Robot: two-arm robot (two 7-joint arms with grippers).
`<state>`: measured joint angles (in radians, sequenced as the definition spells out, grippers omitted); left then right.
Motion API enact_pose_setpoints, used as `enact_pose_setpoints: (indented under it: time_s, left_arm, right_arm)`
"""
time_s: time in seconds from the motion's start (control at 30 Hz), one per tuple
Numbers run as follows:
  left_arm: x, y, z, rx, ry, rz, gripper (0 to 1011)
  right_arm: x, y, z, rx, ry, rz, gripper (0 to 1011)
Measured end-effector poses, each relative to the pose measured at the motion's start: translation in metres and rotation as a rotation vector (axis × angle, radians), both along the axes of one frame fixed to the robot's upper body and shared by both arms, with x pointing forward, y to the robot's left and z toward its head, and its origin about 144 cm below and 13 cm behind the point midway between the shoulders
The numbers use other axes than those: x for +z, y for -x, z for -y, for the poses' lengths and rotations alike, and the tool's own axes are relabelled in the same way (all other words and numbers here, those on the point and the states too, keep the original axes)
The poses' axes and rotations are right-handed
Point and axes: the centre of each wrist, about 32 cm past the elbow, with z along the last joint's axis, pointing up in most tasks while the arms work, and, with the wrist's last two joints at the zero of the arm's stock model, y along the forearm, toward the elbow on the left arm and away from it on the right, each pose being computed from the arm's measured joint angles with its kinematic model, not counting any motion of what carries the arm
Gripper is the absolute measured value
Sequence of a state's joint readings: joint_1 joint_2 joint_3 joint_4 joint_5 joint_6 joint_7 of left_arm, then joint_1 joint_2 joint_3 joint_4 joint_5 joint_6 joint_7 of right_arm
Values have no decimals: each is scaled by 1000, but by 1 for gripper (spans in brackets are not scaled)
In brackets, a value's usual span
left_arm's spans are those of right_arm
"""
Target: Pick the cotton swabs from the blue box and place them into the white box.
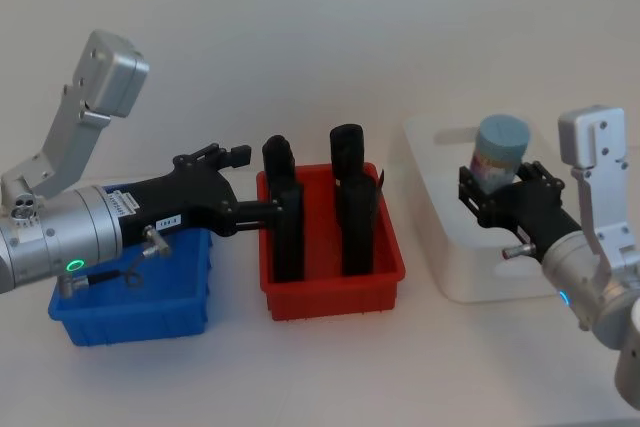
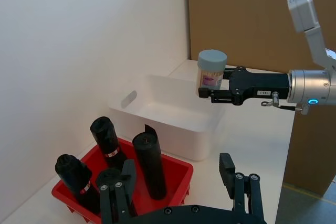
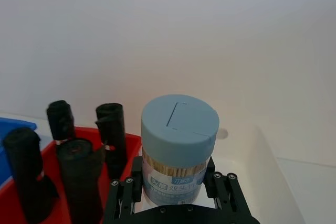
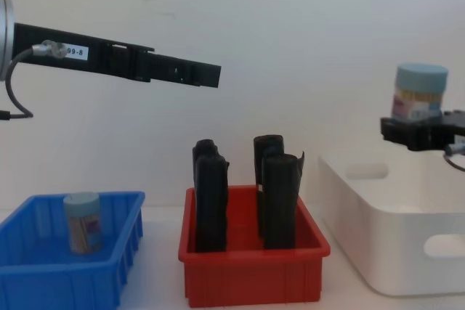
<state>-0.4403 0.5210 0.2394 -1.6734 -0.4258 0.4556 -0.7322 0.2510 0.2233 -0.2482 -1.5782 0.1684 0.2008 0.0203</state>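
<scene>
We are clamping a cotton swab tub (image 1: 501, 142) by its labelled body with the right gripper (image 1: 500, 185), jaws closed, above the white box (image 1: 440, 237); probably light, rigid, slick. The left gripper (image 2: 178, 187) is hovering open-jawed just past the blue box (image 4: 43, 281), another tub (image 4: 81, 221) inside.

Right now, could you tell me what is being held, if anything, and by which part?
The right end effector grips a cotton swab tub by its lower body. The left end effector holds nothing.

Tub (image 4: 420, 92) above right box (image 4: 392, 266), bin (image 4: 251, 281) beside it
</scene>
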Motion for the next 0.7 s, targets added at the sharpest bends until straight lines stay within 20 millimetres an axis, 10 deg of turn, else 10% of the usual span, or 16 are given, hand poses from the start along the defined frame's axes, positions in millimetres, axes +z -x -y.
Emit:
enact_pose_setpoints:
  time_s: [0.7]
  left_arm:
    - [0, 0, 0, 0, 0, 0, 1004]
  right_arm:
    - [-33, -58, 20, -49, 17, -110, 652]
